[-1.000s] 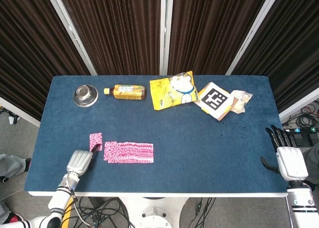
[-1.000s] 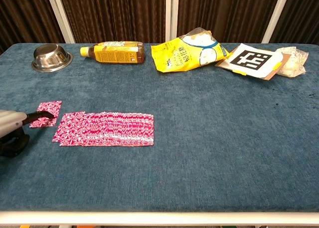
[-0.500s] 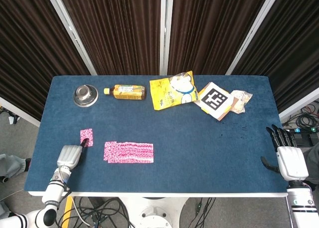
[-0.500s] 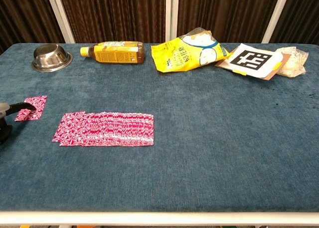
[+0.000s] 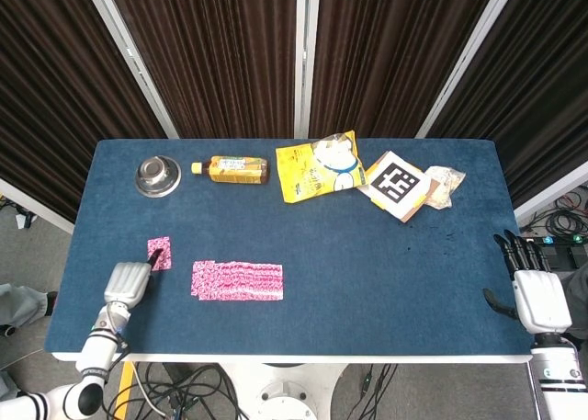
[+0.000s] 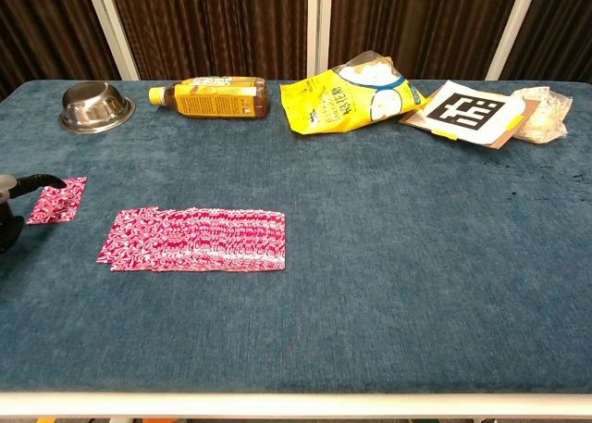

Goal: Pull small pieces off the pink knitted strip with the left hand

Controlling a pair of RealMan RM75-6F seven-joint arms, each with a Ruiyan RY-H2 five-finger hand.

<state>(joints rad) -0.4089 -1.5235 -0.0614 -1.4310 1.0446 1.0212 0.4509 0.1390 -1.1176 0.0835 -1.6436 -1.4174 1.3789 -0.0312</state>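
Observation:
The pink knitted strip (image 5: 237, 280) (image 6: 194, 240) lies flat on the blue table near the front left. A small pink piece (image 5: 160, 253) (image 6: 57, 201) lies apart from it, to its left. My left hand (image 5: 129, 282) (image 6: 11, 201) is at the table's left front, mostly cut off in the chest view. One dark fingertip (image 5: 156, 253) (image 6: 51, 180) reaches out to the piece's edge, and nothing is gripped. My right hand (image 5: 536, 293) hangs off the table's right edge, fingers straight and apart, holding nothing.
Along the far side stand a steel bowl (image 5: 158, 175), a lying tea bottle (image 5: 233, 169), a yellow snack bag (image 5: 317, 167), a card with a black-and-white marker (image 5: 397, 185) and a clear wrapped packet (image 5: 444, 186).
The small piece has slid left, away from the strip's end, with my left fingertip on it. My left hand drew back to the left. The right hand stayed put.

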